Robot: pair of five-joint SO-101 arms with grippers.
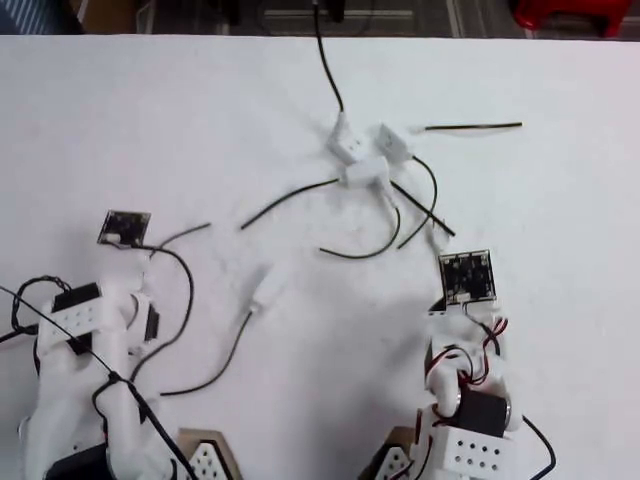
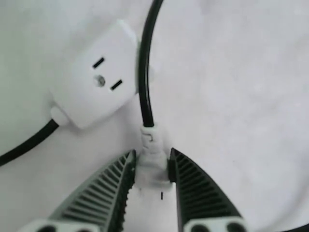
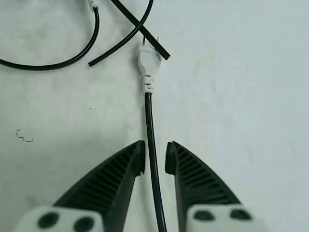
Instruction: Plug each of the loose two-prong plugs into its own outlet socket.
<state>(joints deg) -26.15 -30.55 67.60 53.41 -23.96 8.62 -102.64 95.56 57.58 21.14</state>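
Left gripper [image 2: 152, 157]: clenched on a white plug [image 2: 150, 145], one finger on each side of its body, with the plug's black lead [image 2: 144, 72] running straight out ahead. Just beside that lead lies an outlet socket [image 2: 96, 79], white, face up, two slots and a round hole visible. Its own cable leaves from the end nearer the gripper. The lead passes along the socket's edge, touching it or nearly so; plug and socket are apart. Right gripper [image 3: 155, 147]: released, fingers narrowly parted astride a black cable [image 3: 150, 121] that lies on the table [image 3: 241, 96]. The cable seems to run free between them, though it sits close against one finger and I can't rule out contact. Farther along that cable is a second plug [image 3: 148, 65], lying flat, prongs pointing away from the gripper, with two other black cable ends crossing just beyond it. From above: three outlet sockets [image 1: 363, 160] sit bunched together at mid-table toward the far side, touching or nearly so, with cables fanning out from them. An outlet socket [image 1: 262, 290] lies between the two arms, well short of that bunch, its cable trailing back toward the near edge. Left arm [image 1: 80, 330] is at the near left corner, right arm [image 1: 465, 410] at the near right, and each gripper is hidden under its own wrist there.
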